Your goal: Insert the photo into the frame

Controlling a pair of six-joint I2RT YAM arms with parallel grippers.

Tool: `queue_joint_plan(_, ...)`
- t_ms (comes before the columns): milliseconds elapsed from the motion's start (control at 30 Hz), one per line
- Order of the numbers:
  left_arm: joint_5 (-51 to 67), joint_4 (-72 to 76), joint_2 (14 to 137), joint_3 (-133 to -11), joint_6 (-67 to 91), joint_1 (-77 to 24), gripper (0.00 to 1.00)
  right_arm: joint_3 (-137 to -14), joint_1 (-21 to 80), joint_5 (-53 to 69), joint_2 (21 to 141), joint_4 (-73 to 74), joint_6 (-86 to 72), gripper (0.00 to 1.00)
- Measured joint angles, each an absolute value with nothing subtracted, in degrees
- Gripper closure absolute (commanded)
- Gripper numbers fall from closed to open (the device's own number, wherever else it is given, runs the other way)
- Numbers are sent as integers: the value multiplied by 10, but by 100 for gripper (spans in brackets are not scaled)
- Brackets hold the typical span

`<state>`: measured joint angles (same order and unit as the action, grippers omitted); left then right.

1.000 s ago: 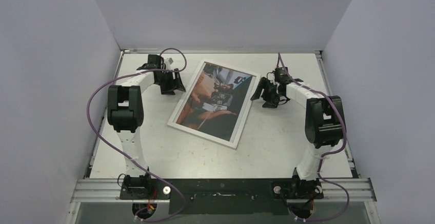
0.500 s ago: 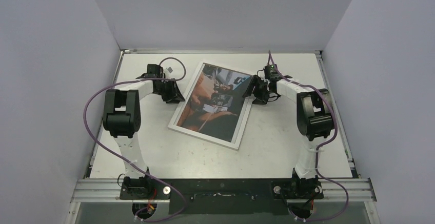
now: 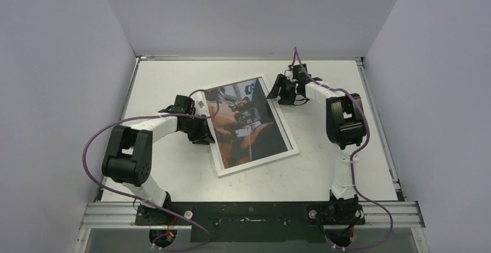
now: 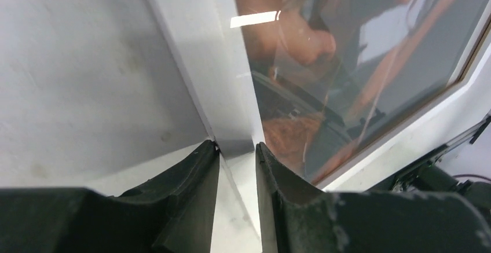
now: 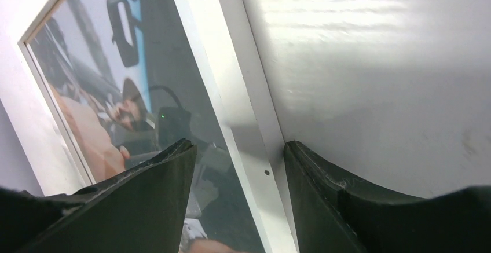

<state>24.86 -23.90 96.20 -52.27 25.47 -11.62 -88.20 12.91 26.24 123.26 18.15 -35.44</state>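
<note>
The frame (image 3: 260, 164) lies flat on the table with its white front face up. The photo (image 3: 249, 123), a dark car scene with orange and blue tones, sits inside it behind glass. My left gripper (image 3: 205, 130) is at the frame's left long edge. In the left wrist view its jaws (image 4: 234, 146) are closed narrowly on the white border (image 4: 202, 44), beside the photo (image 4: 347, 62). My right gripper (image 3: 277, 91) is at the frame's far right corner. In the right wrist view it (image 5: 238, 144) is open, straddling the white border (image 5: 231, 79) next to the photo (image 5: 116, 91).
The white table (image 3: 173, 172) is boxed in by grey walls on the left, back and right. A metal rail with both arm bases (image 3: 249, 213) runs along the near edge. Purple cables loop off both arms.
The frame has turned counterclockwise on the table. My left gripper moved nearer and rightward along the left edge. My right gripper moved farther back and left to the far right corner.
</note>
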Motion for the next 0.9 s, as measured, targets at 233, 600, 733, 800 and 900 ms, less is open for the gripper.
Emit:
queue_joint_plan(233, 236, -260, 857, -452, 275, -152, 55, -928, 158, 289, 1268, 163, -317, 39)
queue_joint_plan(600, 192, -319, 794, -505, 261, -150, 36, -872, 143, 228, 1201, 149, -370, 23)
queue_joint_plan(733, 184, -330, 812, -563, 244, -142, 35, -808, 118, 185, 1103, 145, -401, 23)
queue_joint_plan(800, 182, -333, 838, -609, 234, -133, 34, -767, 107, 159, 1037, 147, -418, 22)
queue_joint_plan(900, 179, -328, 893, -686, 221, -117, 31, -701, 104, 120, 931, 156, -450, 19)
